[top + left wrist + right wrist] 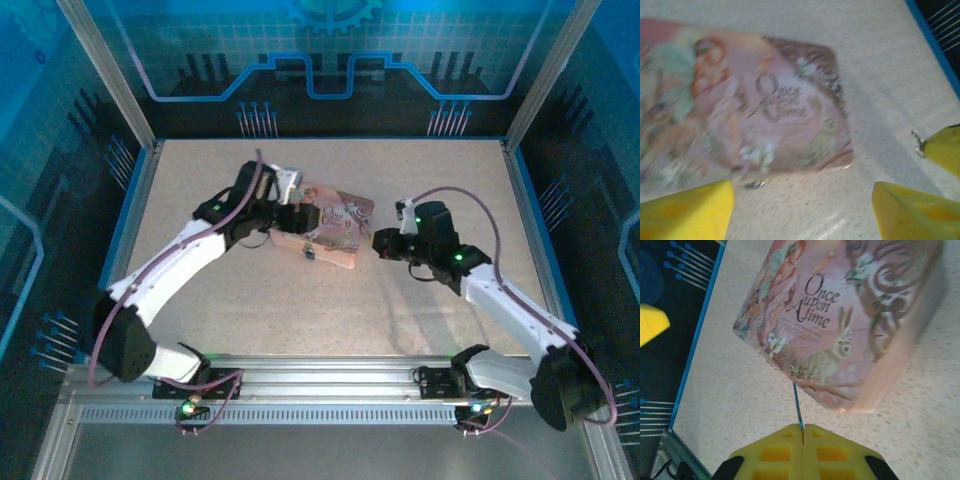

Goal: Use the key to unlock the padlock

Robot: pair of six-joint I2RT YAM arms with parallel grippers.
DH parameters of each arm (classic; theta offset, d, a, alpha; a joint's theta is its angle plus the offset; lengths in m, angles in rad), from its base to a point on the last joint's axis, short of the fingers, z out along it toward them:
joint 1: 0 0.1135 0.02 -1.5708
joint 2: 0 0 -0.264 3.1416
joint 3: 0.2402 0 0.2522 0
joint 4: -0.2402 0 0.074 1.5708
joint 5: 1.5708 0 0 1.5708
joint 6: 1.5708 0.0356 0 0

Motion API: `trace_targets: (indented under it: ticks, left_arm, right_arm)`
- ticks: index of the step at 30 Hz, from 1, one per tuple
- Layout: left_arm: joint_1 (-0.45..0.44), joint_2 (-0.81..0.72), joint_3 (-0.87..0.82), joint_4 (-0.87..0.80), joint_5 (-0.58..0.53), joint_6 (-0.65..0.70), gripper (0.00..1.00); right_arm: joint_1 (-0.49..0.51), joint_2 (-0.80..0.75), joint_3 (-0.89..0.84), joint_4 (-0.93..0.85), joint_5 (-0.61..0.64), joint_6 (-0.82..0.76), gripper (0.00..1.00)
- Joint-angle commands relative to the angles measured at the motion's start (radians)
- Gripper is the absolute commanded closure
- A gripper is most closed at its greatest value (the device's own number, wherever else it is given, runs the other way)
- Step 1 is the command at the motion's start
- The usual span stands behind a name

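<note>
The pink illustrated box (338, 225) lies mid-table, and the tiny padlock (308, 253) hangs at its near-left edge. In the left wrist view the padlock (755, 185) is a small blurred metal glint under the box's (750, 105) edge. My left gripper (802, 202) stands open just short of it, with bare table between its yellow fingers (687, 210). My right gripper (803, 429) is shut on the key (798, 407), a thin dark sliver that sticks out toward the box (845, 315). The right gripper (385, 245) sits to the right of the box.
The speckled table (330, 310) is bounded by a blue rim and metal frame posts (110, 80). The right gripper's yellow finger (945, 150) with the key's end (918, 143) shows to the right of the left gripper. The left finger (651, 322) shows in the right wrist view.
</note>
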Motion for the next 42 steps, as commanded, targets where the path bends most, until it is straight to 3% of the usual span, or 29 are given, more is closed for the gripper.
trace_targets:
  ticks: [1, 10, 17, 27, 42]
  left_arm:
    - [0.018, -0.068, -0.138, 0.098, 0.060, -0.026, 0.26]
    - [0.031, -0.138, -0.488, 0.535, 0.103, 0.018, 0.14]
    - [0.032, -0.064, -0.543, 0.642, 0.103, 0.049, 0.06]
    - [0.032, 0.085, -0.568, 0.853, 0.159, 0.070, 0.08]
    - [0.031, 0.233, -0.618, 1.031, 0.188, 0.050, 0.17]
  right_arm:
    - [0.031, 0.102, 0.043, 0.188, -0.060, 0.062, 1.00]
    - [0.070, 0.365, 0.182, 0.258, -0.078, 0.070, 1.00]
    - [0.069, 0.446, 0.201, 0.245, -0.073, 0.060, 1.00]
    - [0.070, 0.482, 0.179, 0.199, -0.051, 0.047, 1.00]
    - [0.073, 0.501, 0.181, 0.165, -0.036, 0.032, 1.00]
